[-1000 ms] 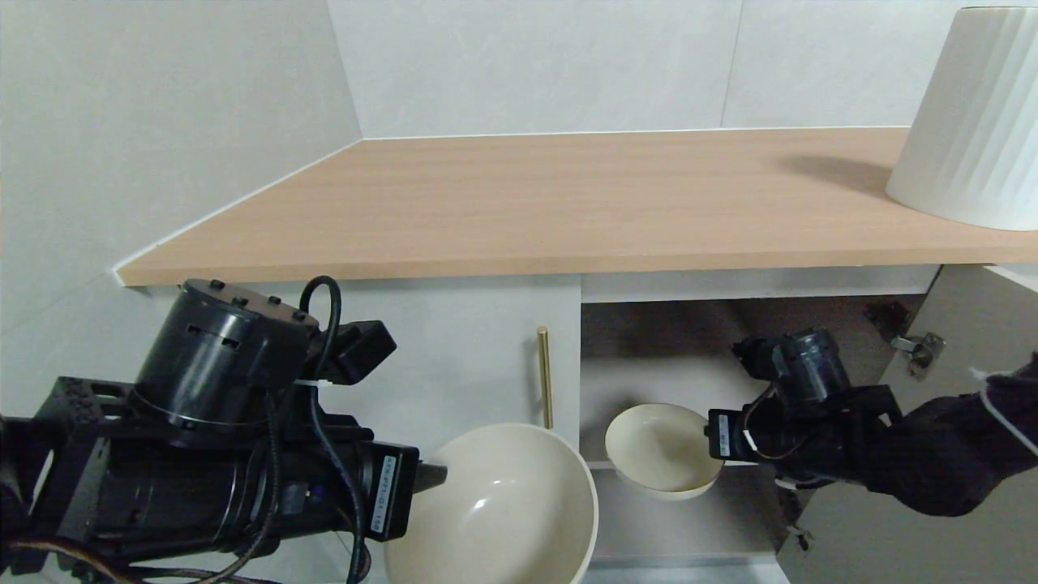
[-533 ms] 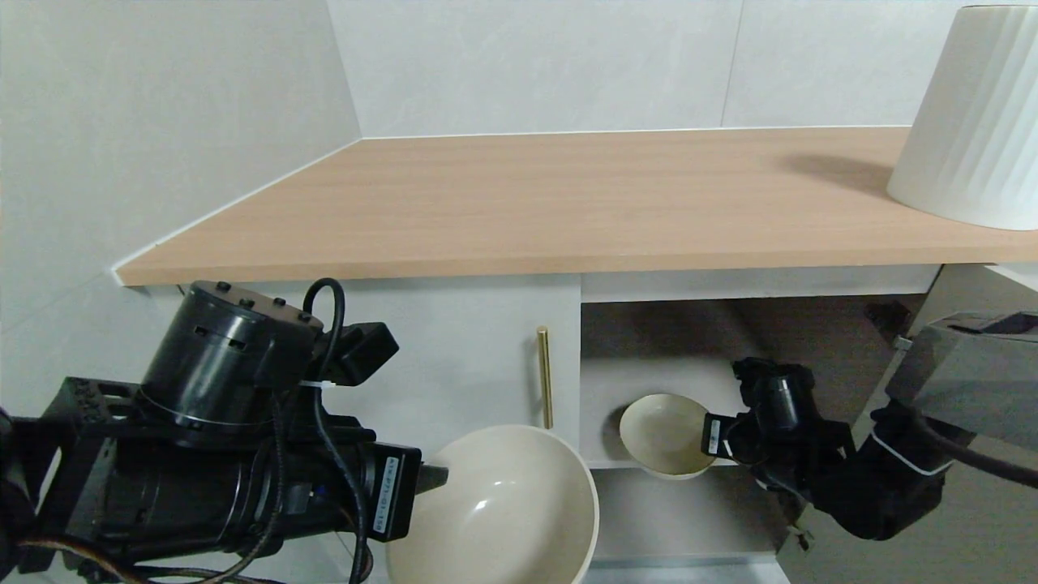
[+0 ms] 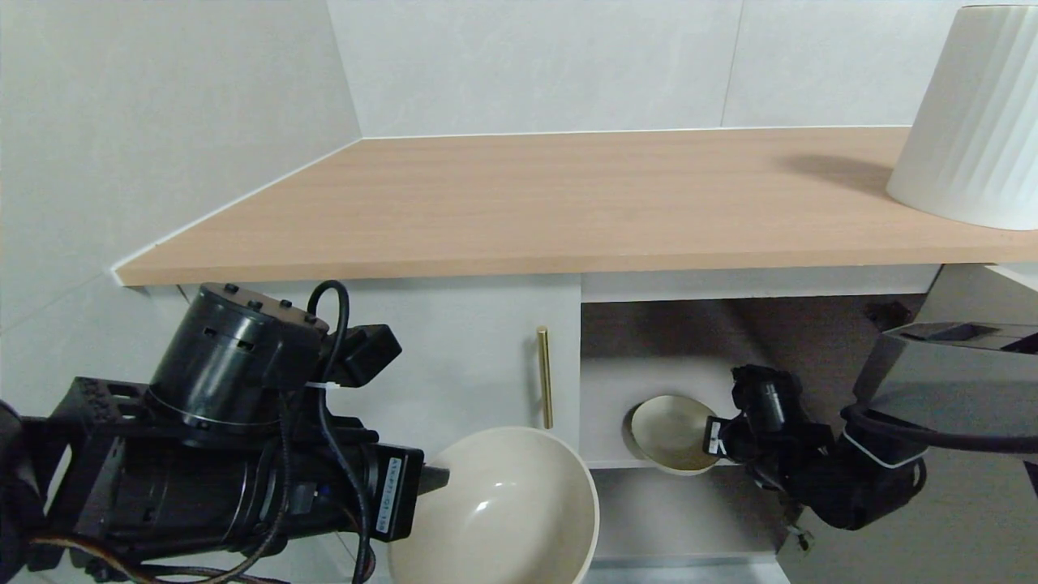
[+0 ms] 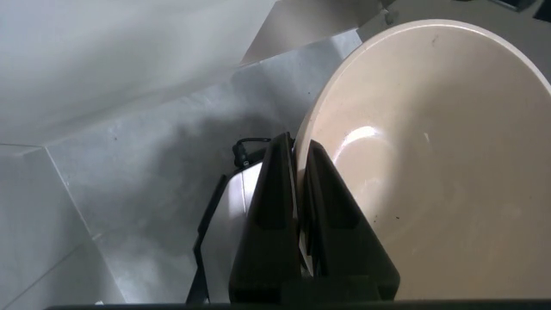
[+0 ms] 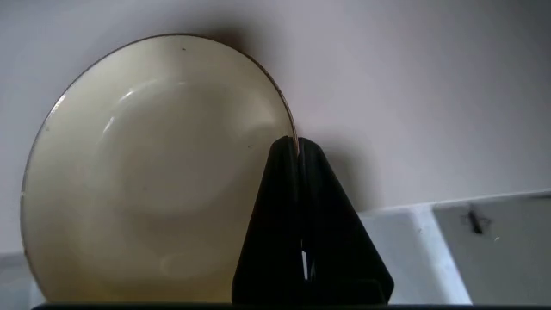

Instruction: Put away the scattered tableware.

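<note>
Plate (image 3: 670, 430), rim clamped in my right gripper (image 5: 299, 155), hangs over the cupboard shelf (image 3: 602, 393) for stowing, while my left gripper (image 4: 297, 148) pinches the bowl (image 3: 503, 511), likely next.

Large cream round bowl (image 3: 503, 503): smooth, glossy glaze with a bright highlight inside. Smaller cream shallow dish (image 3: 671, 431): same smooth sheen, thin darker rim. Light brown countertop (image 3: 568, 203): matt wood grain. Slim gold bar handle (image 3: 544, 377): satin metal. Pale grey cabinet door (image 3: 478, 357): flat, matt. Black left gripper (image 4: 297, 148) and right gripper (image 5: 298, 145): matt plastic. White ribbed lampshade (image 3: 973, 122): matt, pleated.
</note>
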